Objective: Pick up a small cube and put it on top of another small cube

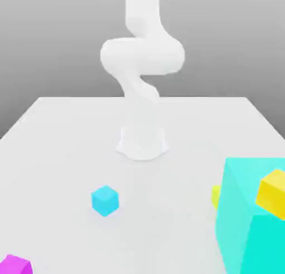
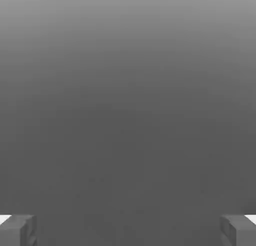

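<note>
- Sky-blue small cube (image 1: pixel 105 200) sits alone on the white table (image 1: pixel 67 150), in front of my white arm's base (image 1: pixel 142 142), toward the exterior view's left.
- Big turquoise cube (image 1: pixel 253 220) fills the right, a yellow cube (image 1: pixel 274 192) against it.
- Magenta cube (image 1: pixel 15 265) lies near the left corner.
- My gripper (image 2: pixel 128 230) is spread wide, holding nothing.

Nothing sits between the spread fingers (image 2: pixel 240 230) of the claw (image 2: pixel 128 232). The small cube (image 1: pixel 105 200) stands alone on the surface (image 1: pixel 67 145), bare room all round; the big turquoise cube (image 1: pixel 253 217) bulks well apart from it.
</note>
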### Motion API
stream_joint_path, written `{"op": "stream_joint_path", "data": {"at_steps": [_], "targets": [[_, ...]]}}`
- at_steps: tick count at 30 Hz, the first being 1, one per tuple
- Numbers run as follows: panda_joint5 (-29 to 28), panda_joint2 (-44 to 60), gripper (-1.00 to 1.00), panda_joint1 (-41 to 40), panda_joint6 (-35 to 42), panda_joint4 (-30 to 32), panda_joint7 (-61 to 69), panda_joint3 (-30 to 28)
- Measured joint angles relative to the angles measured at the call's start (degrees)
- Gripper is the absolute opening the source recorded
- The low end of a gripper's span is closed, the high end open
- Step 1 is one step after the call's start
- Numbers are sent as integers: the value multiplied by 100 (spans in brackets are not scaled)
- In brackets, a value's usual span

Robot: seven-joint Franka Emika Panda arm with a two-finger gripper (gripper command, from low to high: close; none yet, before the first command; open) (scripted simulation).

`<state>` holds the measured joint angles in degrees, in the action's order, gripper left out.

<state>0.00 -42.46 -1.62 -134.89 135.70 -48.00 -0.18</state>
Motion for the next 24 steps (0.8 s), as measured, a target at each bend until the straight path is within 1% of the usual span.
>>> {"op": "stream_joint_path", "data": {"at_steps": [12, 15, 17, 20, 22, 24], "targets": [[-25, 2003, 0, -940, -1794, 2275, -1329, -60], [-48, 2608, 0, -1212, -2312, 2920, -1738, -73], [-41, 3210, 0, -1383, -2792, 3298, -1986, -102], [196, 4298, 0, -1424, -3637, 3445, -2000, -149], [339, 4771, 0, -1539, -4022, 3400, -1917, -30], [361, 5201, 0, -1626, -4376, 3335, -1905, 54]]}}
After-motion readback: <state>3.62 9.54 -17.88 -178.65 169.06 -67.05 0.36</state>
